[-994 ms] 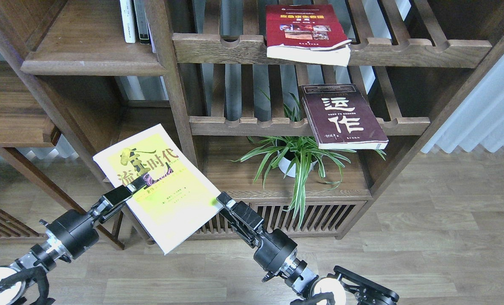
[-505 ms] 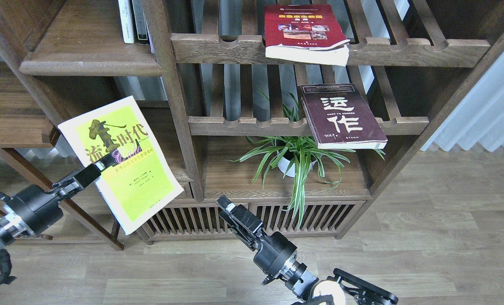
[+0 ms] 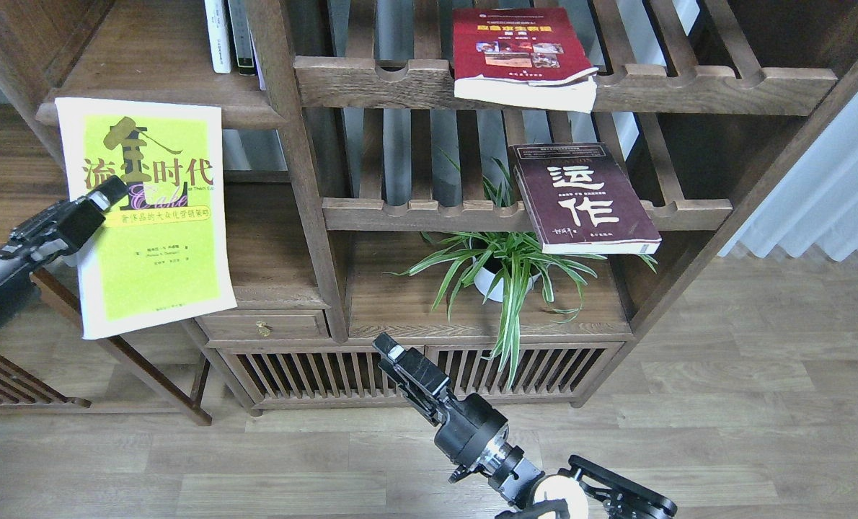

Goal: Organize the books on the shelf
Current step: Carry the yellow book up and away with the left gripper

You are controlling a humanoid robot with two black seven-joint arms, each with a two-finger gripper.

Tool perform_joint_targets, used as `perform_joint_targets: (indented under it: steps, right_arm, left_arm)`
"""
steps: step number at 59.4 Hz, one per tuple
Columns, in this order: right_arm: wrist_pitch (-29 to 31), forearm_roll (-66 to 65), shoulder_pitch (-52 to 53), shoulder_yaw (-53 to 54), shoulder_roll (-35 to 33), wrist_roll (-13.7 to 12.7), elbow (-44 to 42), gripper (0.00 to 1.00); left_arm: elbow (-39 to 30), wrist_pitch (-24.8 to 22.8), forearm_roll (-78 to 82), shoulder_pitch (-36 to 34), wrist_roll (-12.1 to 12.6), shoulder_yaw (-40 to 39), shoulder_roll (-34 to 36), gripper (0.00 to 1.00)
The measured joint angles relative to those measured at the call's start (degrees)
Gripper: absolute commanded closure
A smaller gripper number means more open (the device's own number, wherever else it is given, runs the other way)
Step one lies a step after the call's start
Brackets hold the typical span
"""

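Observation:
My left gripper is shut on the left edge of the yellow-green book. It holds the book upright, cover towards me, in front of the bookcase's left bay. The book's top edge reaches the rounded front edge of the dark-walnut shelf. The red book lies on the upper slatted rack and overhangs its front rail. The dark maroon book lies tilted on the middle slatted rack and also overhangs. My right gripper is low in the centre, apart from every book. Its fingers look dark and cannot be told apart.
Thin white and dark-spined volumes stand at the shelf's back right. A potted spider plant sits under the maroon book. A post divides the bays. A drawer and a slatted cabinet front lie below.
My left gripper has lifted the yellow-green book up and to the left and turned it upright, from the low centre to the shelf's front edge. The right gripper stayed low, now apart from the book.

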Motion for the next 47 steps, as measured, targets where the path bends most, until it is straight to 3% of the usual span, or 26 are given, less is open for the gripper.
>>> perform_joint_targets:
  steps: [23,47]
  right_arm:
    - [0.0,0.0,0.0,0.0,0.1,0.0,-1.0,0.25]
    - [0.0,0.0,0.2,0.0,0.2,0.0,-1.9,0.25]
  left_arm:
    - [0.1,0.0,-0.5,-1.3,-0.7,-2.2,0.0,0.96]
    - [0.2,0.0,-3.5,-7.3,-0.9,-6.4,0.7,0.96]
